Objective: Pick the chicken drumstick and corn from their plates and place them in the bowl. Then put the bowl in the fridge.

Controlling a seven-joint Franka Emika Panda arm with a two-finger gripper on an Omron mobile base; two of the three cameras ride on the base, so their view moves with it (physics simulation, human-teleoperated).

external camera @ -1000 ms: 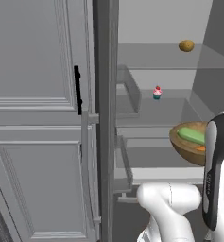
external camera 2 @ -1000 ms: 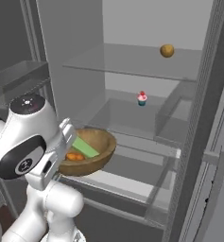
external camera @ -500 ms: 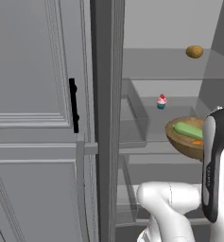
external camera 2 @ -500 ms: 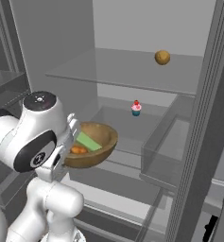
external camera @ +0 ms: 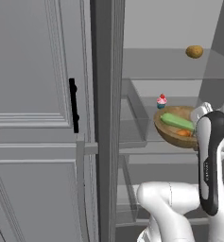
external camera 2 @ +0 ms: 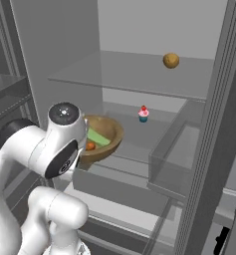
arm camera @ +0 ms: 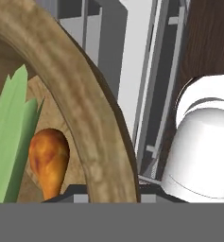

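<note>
My white arm rises from the base with its big elbow joint up in front of the open tall grey panelled fridge [external camera: 47,94], the forearm reaching in toward the middle shelf [external camera 2: 134,159]. My gripper is clamped shut on the rim of the wide shallow tan wooden bowl [external camera 2: 105,133]; in the hand view that thick rim [arm camera: 80,118] arcs right across my wrist, with my dark fingers showing on either side of it.

Inside the bowl lies the short cob of corn wrapped in green husk [external camera: 176,121], and beside it the small golden-brown chicken drumstick [arm camera: 49,158]. The two sit close, the drumstick just off the husk's edge.

The bowl hangs over the front part of the middle shelf, near its left side in the right base view. Behind it, toward the back of that shelf, stands a small pink-topped cupcake [external camera 2: 143,114], apart from the bowl. A clear bin [external camera 2: 177,152] is on the open fridge door at the right. On the glass shelf above, well apart, rests a round brown potato [external camera 2: 171,61]. A neighbouring cabinet door's black vertical handle [external camera: 73,105] is off to my left.
</note>
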